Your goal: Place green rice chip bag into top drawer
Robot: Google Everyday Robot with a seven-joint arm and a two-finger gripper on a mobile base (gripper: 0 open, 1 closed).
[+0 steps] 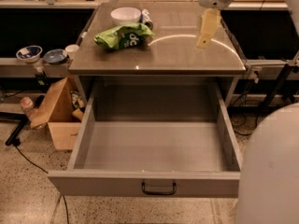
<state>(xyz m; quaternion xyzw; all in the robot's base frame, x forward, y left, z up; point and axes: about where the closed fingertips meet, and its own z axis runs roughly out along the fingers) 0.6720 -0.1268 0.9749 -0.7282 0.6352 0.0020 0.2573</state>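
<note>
Grey-brown counter (187,55) fills the upper half of the view, with dark recesses on either side of it and speckled floor below. On its left part lies the green rice chip bag (124,36), crinkled and on its side. A white bowl (125,15) and a small silver can (147,18) are just behind it. The gripper (202,43) hangs over the right part of the counter, well apart from the bag and holding nothing (whether it is spread or closed cannot be told from this angle). Below, the top drawer (93,183) is pulled fully out and has nothing inside. A brown cardboard box (58,111) sits on the floor to its left.

Likely risks: the foil may slip or crumple out of a shallow pinch. A reach coming in too far back could knock the bowl or roll the can. A release near the drawer's front edge could drop the bag onto the floor.
</note>
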